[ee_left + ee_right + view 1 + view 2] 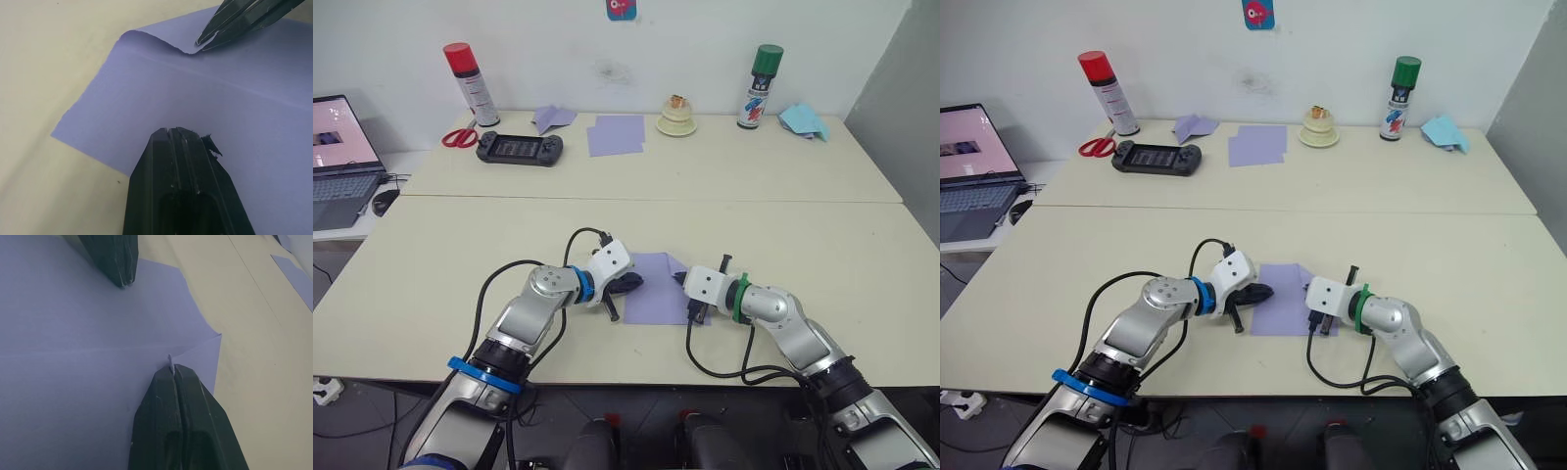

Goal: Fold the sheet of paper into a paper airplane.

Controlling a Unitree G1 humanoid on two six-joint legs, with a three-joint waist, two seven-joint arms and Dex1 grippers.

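Surface (803, 255): cream, sheet of paper (658, 290) lying near its front edge.
Left tool (628, 284): fingers together, pressing the sheet.
Right tool (172, 368): clamped on the sheet's edge.

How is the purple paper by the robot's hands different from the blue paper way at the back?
The sheet of paper is lavender; the light-blue folded paper is blue. The sheet lies near the front between the left gripper and right gripper, mostly flat with one corner turned over; the blue paper sits untouched at the table's far right corner, already folded up. Both are thin paper.
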